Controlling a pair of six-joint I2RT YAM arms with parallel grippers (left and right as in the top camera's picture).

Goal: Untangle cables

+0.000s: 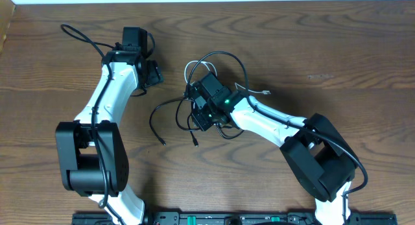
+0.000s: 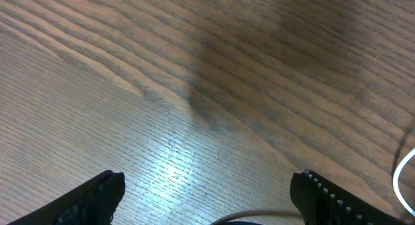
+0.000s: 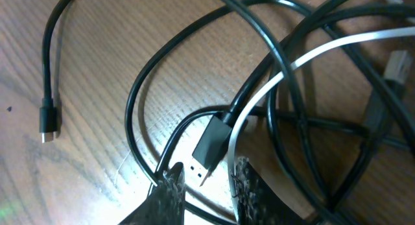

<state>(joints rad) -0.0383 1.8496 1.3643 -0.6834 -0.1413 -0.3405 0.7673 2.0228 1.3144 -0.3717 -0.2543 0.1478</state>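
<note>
The black cable (image 3: pixel 139 89) and white cable (image 3: pixel 311 56) lie tangled mid-table (image 2: pixel 194 69) under the right gripper (image 3: pixel 206 183). Its fingers stand narrowly apart astride the black plug (image 3: pixel 211 144); whether they pinch it is unclear. The left gripper (image 2: pixel 207 209) hangs spread wide and empty. The plug wants a square nip, then a slow pull out through its loop, sparing the white cable.

Wooden table (image 1: pixel 337 43), black cable (image 1: pixel 153 124) and white cable (image 3: pixel 337 46) tangled on it

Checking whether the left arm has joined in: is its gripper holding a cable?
No, the left gripper is open, its fingers wide apart over the table, clamping nothing.
</note>
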